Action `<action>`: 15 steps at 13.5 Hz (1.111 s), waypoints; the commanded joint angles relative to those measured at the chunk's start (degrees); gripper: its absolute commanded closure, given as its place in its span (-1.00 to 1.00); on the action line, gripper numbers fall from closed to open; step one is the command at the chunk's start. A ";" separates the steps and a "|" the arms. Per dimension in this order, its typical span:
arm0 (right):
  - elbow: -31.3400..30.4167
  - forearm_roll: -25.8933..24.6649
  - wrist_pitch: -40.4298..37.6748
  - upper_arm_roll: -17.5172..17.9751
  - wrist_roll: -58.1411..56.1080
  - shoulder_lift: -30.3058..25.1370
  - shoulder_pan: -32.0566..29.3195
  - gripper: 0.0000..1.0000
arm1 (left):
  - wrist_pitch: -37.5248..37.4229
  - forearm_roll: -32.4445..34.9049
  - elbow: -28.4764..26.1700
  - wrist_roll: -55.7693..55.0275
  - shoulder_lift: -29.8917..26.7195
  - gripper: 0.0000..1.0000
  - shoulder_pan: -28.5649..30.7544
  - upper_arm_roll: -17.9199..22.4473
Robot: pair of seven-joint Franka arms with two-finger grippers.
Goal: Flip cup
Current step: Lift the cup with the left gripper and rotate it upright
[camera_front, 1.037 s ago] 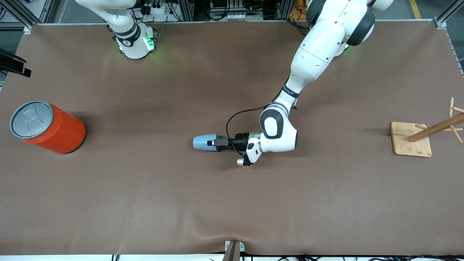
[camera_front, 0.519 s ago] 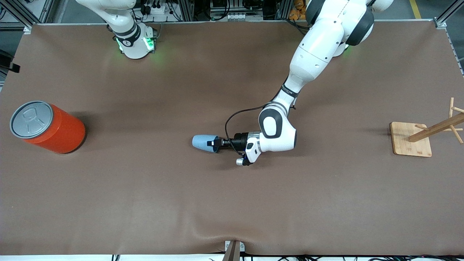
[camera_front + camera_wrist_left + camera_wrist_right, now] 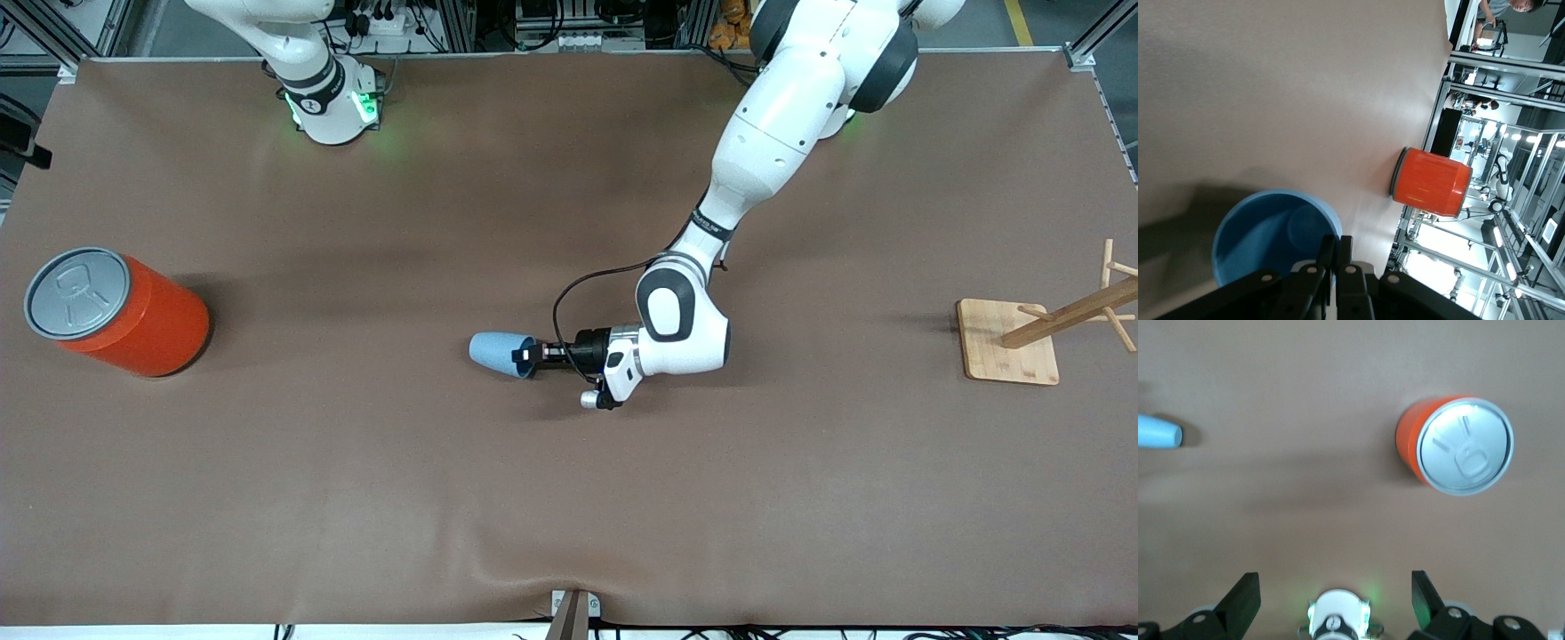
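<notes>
Front view: brown bench (image 3: 356,498), bare along the edge nearest the camera. Mid-bench, light-blue cup (image 3: 500,352) tipped on its side, narrow closed end toward the right arm's end, open mouth toward the left arm's end. Left gripper (image 3: 528,355) at the cup's mouth, fingers (image 3: 518,356) clamped on the rim, one inside and one outside. White left arm (image 3: 756,151) running from there up to its base at the bench's edge farthest from the camera. At about the same depth as the cup, toward the right arm's end and well apart from it, big orange can (image 3: 120,311) standing upright, grey pull-tab lid on top. Toward the left arm's end, wooden rack (image 3: 1040,333) on a square wooden base. Farthest from the camera, right arm's base (image 3: 329,102), lit green.

Left wrist view: blue cup interior (image 3: 1271,243) open to the lens, dark fingers (image 3: 1335,257) pressed together over its rim, orange can (image 3: 1431,181) farther off on the bench (image 3: 1271,87).

Right wrist view: right gripper (image 3: 1336,595) raised above the bench (image 3: 1305,507), waiting, fingers (image 3: 1241,600) spread wide apart, orange can (image 3: 1455,445) and cup (image 3: 1158,431) below.
</notes>
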 commanded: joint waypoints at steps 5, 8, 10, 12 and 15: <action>-8.55 0.11 10.23 -0.05 1.71 -1.37 1.38 -1.00 | 0.51 15.48 0.05 -17.40 -6.89 1.00 0.10 0.41; -11.66 0.11 10.86 -0.05 4.25 -3.32 1.91 -1.00 | 0.34 23.33 -0.13 -21.29 -10.22 1.00 1.85 0.41; -10.70 0.02 10.51 1.00 10.80 -3.23 3.04 -1.00 | -2.28 31.03 -0.13 -26.02 -12.60 1.00 3.87 0.50; -10.34 -0.16 10.08 1.62 13.22 -3.23 3.84 -1.00 | -3.18 43.07 -0.39 -31.03 -15.32 1.00 4.32 0.41; -9.73 -0.59 7.28 1.97 12.17 -3.66 3.93 -1.00 | -9.49 57.49 -0.48 -36.33 -19.71 1.00 7.22 0.32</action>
